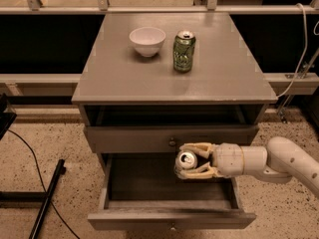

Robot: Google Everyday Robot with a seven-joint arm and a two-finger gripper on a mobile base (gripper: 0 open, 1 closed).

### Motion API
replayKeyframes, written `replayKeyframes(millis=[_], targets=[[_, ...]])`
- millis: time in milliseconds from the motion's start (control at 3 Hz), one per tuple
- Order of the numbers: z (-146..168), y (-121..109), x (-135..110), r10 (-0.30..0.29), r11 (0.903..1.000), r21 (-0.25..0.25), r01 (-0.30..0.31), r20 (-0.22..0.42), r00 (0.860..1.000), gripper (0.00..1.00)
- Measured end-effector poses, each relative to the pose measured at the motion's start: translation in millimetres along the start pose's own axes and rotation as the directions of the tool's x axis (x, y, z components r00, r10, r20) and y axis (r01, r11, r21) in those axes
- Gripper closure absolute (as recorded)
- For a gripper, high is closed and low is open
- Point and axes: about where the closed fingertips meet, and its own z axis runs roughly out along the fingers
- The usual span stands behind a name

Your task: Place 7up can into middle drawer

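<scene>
Gripper (185, 162), reaching in below the desk's (149, 78) front-right corner, is clamping the 7up can (187, 159). The can is hanging over the open middle drawer (169, 217), back-right area, silver top tipping up toward the camera, drawer floor lying directly beneath.

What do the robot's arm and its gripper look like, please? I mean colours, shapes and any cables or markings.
The gripper, over the open middle drawer, has two slim beige fingers on a white cylindrical wrist with thin ring seams. The arm behind it is white, smooth and rounded. I see no cables or markings on it.
</scene>
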Motion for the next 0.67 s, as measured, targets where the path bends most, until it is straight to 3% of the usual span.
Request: replayKeyframes(millis=[333,667], targets=[[-3.7,4.8,16.4,0.036,0.9993,0.009,-0.035,-0.032,0.999,1.00],[-27.5,17.0,56.2,0.090,0.9940,0.070,-0.084,-0.093,0.992,1.00]])
